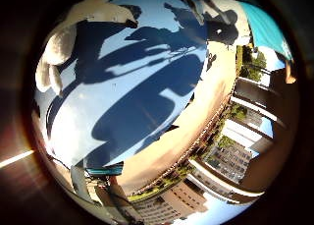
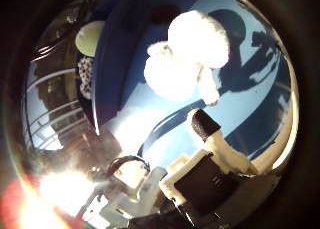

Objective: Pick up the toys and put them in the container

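looking out from the palm, we see a white plush toy lying on a blue tabletop in hard sunlight, close under the robot hand. one white finger with a dark tip reaches out straight toward the toy and stops just short of it; nothing is held, so we take the robot hand as loosely spread. beside the toy stands a dark blue container, its wall rising at the tabletop's edge, and inside it we make out a pale green round toy and a spotted one just beside it. the little finger side view shows the same plush toy at the rim of the picture, with long shadows of the robot hand across the tabletop. beyond the tabletop lie tan ground and buildings.
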You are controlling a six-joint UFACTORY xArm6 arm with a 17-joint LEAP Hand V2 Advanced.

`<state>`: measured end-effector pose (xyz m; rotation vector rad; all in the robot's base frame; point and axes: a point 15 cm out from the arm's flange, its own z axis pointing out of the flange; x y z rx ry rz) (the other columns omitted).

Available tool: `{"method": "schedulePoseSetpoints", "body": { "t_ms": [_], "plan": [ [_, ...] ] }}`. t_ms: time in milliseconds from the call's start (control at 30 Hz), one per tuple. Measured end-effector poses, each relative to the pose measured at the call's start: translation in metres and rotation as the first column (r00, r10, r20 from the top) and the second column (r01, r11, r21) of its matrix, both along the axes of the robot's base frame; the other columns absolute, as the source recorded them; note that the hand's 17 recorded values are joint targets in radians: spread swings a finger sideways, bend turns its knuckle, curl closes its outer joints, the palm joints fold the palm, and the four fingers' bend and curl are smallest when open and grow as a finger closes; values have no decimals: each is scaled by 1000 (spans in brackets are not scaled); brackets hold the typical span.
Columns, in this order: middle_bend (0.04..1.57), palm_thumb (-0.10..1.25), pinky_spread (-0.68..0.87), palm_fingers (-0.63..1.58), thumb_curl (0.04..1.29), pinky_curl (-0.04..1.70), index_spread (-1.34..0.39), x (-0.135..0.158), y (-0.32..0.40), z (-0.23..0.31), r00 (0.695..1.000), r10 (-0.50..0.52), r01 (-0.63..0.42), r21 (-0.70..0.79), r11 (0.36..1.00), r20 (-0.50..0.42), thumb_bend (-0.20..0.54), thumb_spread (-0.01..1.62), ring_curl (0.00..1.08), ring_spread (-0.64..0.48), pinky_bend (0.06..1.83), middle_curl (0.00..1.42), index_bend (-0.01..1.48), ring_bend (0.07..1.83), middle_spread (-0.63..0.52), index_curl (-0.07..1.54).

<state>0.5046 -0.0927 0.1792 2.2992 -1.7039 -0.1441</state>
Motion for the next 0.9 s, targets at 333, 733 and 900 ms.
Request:
{"method": "schedulePoseSetpoints", "body": {
  "t_ms": [333,733,900],
  "plan": [
    [584,817,379,942,402,129,-251,11,6,-22,994,95,-96,18,995,56,-6,1018,378,163,635,496,144,818,-122,234],
    [1015,988,276,1082,547,396,-680,20,-20,-4,984,123,-126,21,992,128,-6,957,700,-50,1377,904,399,1326,-265,187],
    [1063,1069,217,1038,616,487,-819,2,-22,-1,991,120,-123,35,992,61,11,992,744,-83,1525,998,540,1378,-280,211]
  ]
}}
